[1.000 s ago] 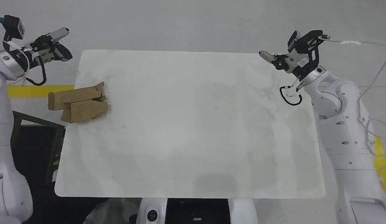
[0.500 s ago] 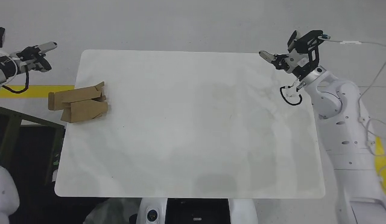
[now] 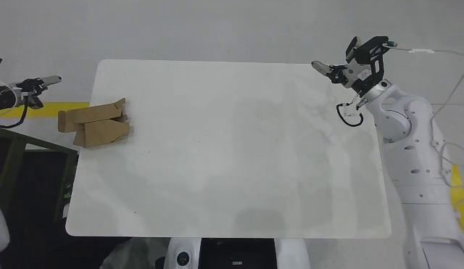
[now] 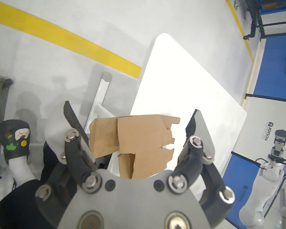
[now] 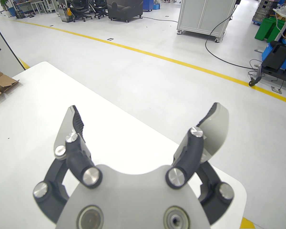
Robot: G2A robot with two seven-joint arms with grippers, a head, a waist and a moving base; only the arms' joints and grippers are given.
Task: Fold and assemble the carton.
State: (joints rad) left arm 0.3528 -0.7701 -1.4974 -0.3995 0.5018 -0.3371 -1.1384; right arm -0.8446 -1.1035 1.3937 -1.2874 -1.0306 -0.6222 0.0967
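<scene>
- White table (image 3: 239,182): the half nearest the robot is bare.
- Brown carton (image 3: 98,124): it lies at the table's left edge, with its outer end hanging over the rim. Its long axis runs roughly across that edge, a little tilted. It looks like loose, half-folded panels, not a squared box, so I judge the assembly barely begun.
- Left gripper (image 3: 43,82): it hangs off the table, beyond the left rim and a little farther from the robot than the carton. Its jaws are spread wide and hold nothing.
- In the left wrist view the carton (image 4: 138,139) sits framed between the fingers of the left gripper (image 4: 130,109), ahead of them and apart. The jaws face the overhanging end, roughly along the long axis.
- This arm is much the nearer one. I judge a short approach towards the table would reach the free end.
- Right gripper (image 3: 325,69): it is over the far right corner, well apart from the carton. Its jaws (image 5: 144,107) are spread and empty too.
- From there the carton (image 5: 1,85) lies across the whole table.
</scene>
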